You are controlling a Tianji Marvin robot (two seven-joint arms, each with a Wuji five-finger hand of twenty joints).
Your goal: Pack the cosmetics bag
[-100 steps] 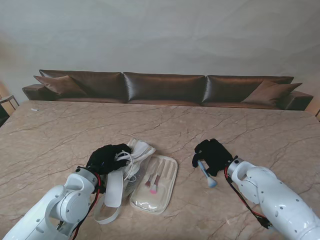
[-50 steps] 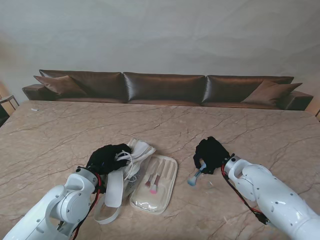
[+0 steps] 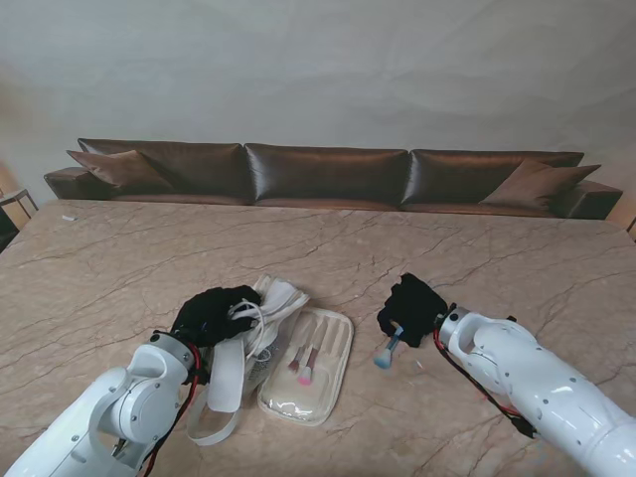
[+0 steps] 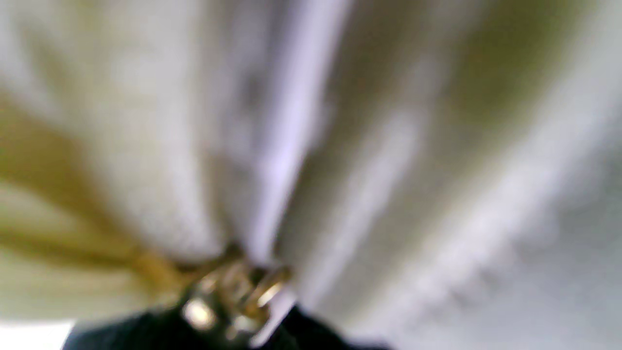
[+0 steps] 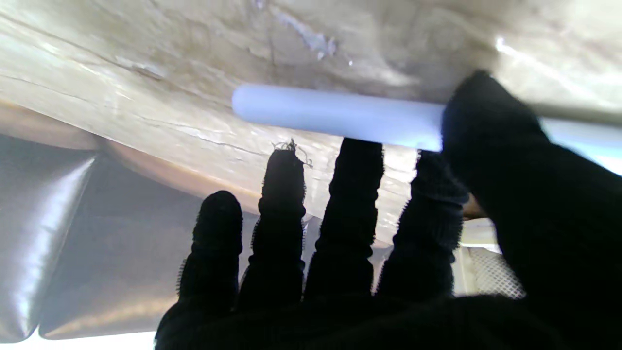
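Blue brush pinched in the right hand, long axis slanting, bristle end down and toward me, leaning left toward the open cream bag. Handle clamped between thumb and fingers, close over the marble bench. Left hand clenched on the bag's strap at its left edge. Two pink brushes lying lengthwise in the bag.

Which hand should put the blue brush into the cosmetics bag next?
The right hand. It already grips the blue brush by its handle, to the right of the open cosmetics bag. The left hand is busy holding the bag's white flap.
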